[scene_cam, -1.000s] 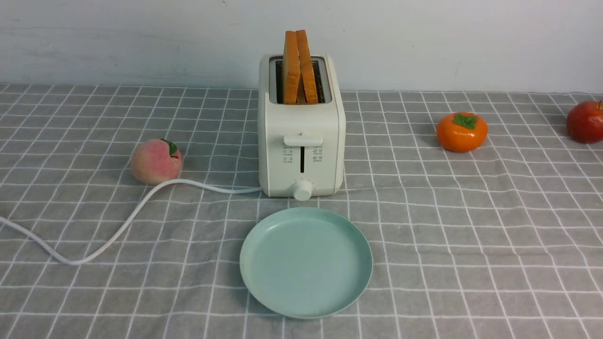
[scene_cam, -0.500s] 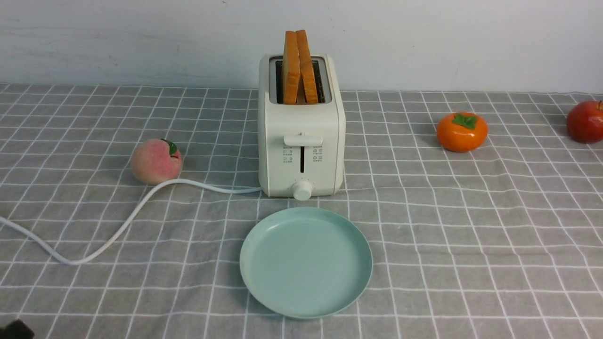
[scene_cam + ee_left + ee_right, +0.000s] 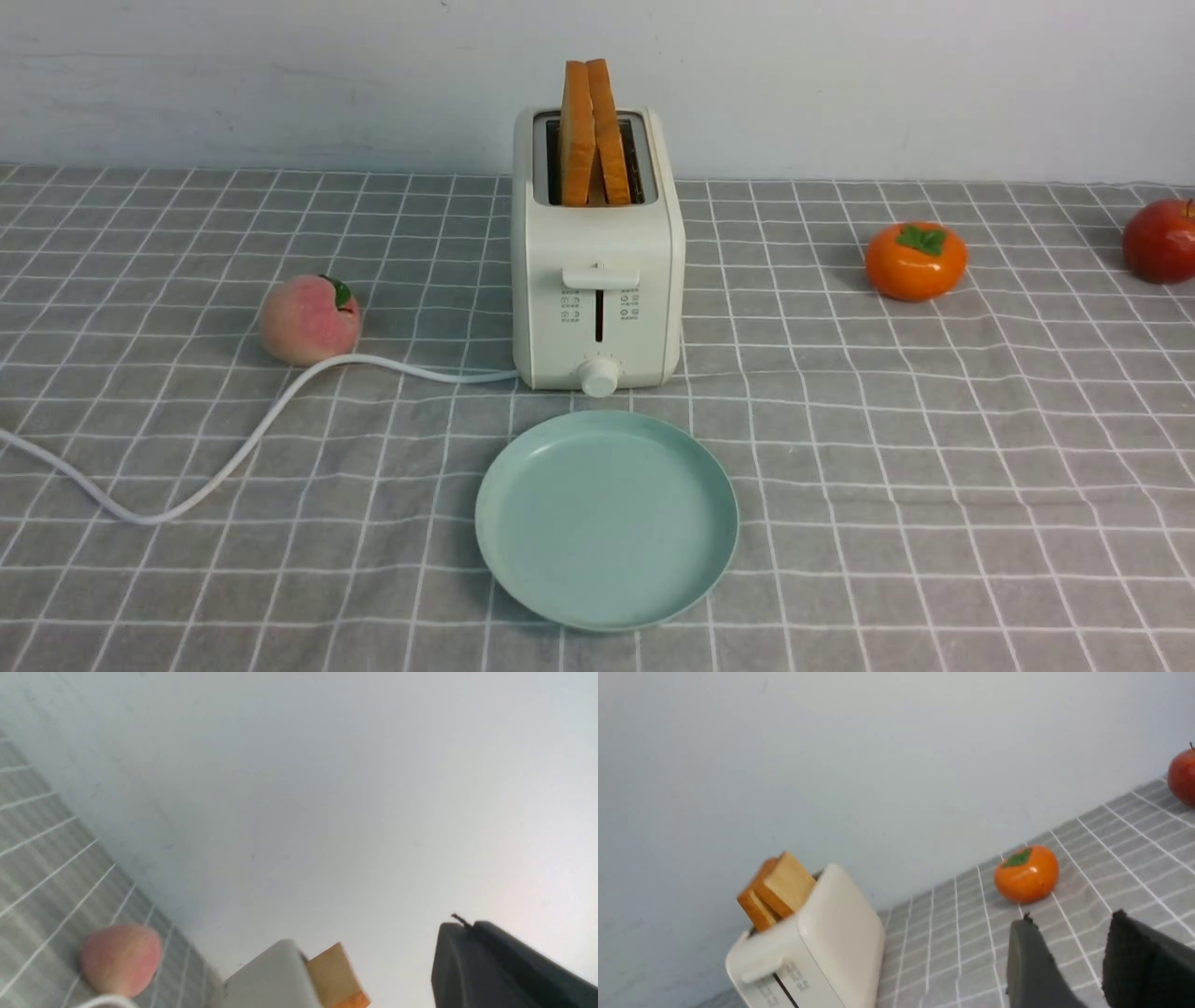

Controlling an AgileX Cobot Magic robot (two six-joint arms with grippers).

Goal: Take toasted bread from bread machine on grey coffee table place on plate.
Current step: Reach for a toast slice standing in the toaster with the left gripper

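Note:
Two slices of toasted bread [image 3: 588, 131] stand upright side by side in the slots of the cream-white bread machine [image 3: 597, 280] at the middle of the grey coffee table [image 3: 934, 448]. The mint-green plate [image 3: 607, 518] lies bare just in front of it. Neither gripper shows in the front view. In the left wrist view my left gripper [image 3: 462, 926] has its jaws together and empty, off to the side of the bread machine [image 3: 275, 980] and toast [image 3: 334, 970]. In the right wrist view my right gripper [image 3: 1071, 919] is open and empty, away from the bread machine [image 3: 822, 942] and toast [image 3: 782, 889].
A peach [image 3: 309, 319] sits left of the bread machine, with the white cord [image 3: 154, 517] looping past it to the left edge. A persimmon [image 3: 915, 261] and a red apple [image 3: 1160, 241] sit at the right. A pale wall runs behind the table.
A dark part showed at the front view's bottom left corner half a second ago and is out of view now. Toast, bread machine and plate have not moved.

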